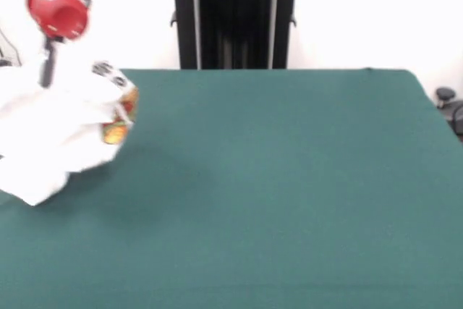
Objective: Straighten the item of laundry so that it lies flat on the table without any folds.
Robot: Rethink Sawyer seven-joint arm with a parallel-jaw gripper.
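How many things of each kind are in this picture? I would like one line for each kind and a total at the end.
Crumpled white cotton garment with orange and yellow print: 1
Large dark green felt-topped table: 1
Red and black robot arm with gripper: 1
Black pedestal behind the table: 1
Total: 4

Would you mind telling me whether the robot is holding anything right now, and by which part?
It holds the white garment, bunched and lifted at the table's edge, by its top. The claw is hidden in the cloth, but the hold is clear.
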